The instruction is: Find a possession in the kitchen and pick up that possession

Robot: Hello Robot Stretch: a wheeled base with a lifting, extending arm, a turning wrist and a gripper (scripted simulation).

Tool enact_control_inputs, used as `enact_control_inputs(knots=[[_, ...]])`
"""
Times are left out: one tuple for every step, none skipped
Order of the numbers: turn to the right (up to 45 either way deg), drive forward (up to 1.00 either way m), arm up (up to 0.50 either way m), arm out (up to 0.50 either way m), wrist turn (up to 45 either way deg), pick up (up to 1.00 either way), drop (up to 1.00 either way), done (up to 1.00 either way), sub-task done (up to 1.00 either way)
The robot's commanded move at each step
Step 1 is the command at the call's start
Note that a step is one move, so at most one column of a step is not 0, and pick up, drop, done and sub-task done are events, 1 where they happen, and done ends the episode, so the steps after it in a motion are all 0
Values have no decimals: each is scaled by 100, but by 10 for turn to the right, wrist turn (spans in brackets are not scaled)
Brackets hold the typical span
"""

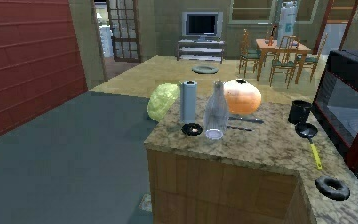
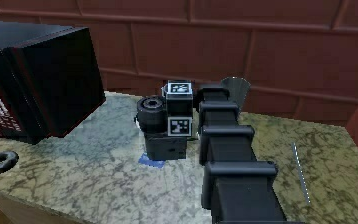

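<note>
While gripper [image 2: 153, 140] reaches over counter [image 2: 87, 152], black cup [image 2: 147, 106] nearby (contents unseen), whether holding anything unclear

granite counter [image 1: 273, 150] with lettuce [image 1: 164, 102], bottle [image 1: 216, 112], microwave [image 1: 345, 98]

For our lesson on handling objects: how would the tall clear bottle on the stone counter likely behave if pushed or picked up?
The clear bottle stands tall and narrow on the counter, so a high push would probably tip it. Its smooth see-through wall suggests glass: likely slippery and breakable. On its side it might roll.
</note>
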Motion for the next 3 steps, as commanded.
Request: enact_control_inputs(knots=[[0,0,-16,0,0,0,0,0,0],[0,0,0,0,0,100,0,0,0],[0,0,10,0,0,0,0,0,0]])
